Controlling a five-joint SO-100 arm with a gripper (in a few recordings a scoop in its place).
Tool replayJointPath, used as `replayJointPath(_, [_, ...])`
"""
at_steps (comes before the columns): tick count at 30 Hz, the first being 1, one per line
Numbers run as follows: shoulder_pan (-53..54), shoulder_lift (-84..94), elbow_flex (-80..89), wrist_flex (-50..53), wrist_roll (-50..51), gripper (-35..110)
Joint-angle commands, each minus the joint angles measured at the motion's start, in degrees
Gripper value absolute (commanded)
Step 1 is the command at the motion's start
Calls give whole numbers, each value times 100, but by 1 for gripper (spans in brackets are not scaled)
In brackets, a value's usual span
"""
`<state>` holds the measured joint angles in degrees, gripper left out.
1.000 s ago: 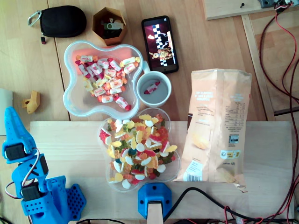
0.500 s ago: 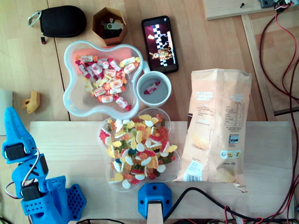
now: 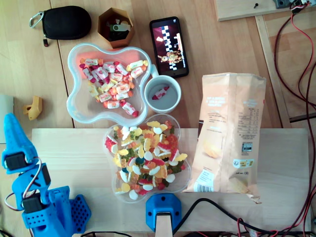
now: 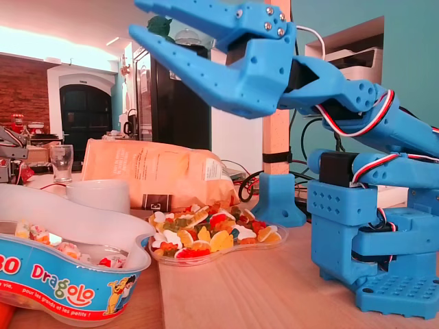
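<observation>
Your arm (image 3: 30,193) folded back over own base (image 3: 59,215), lower left of overhead view; links stacked, elbow bent sharp, red-white servo leads looping at joints. Your gripper (image 4: 135,18) up high in fixed view, pointing left, tilted slightly upward. Fingers (image 4: 185,65) parted in narrow V, nothing between them. Wrist level behind gripper.

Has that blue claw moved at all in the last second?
No. In the overhead view the gripper keeps the same gap to the yellow plastic piece and to the left edge of the wooden board.
</observation>
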<state>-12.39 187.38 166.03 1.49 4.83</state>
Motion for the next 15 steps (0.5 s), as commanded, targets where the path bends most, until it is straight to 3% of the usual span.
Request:
replayJointPath(1, [-132,272,-721,-9,70,8])
replayJointPath(6, [-132,-26,-1608,334,79,7])
replayJointPath(15, [-141,-1881,-4342,2109,88,8])
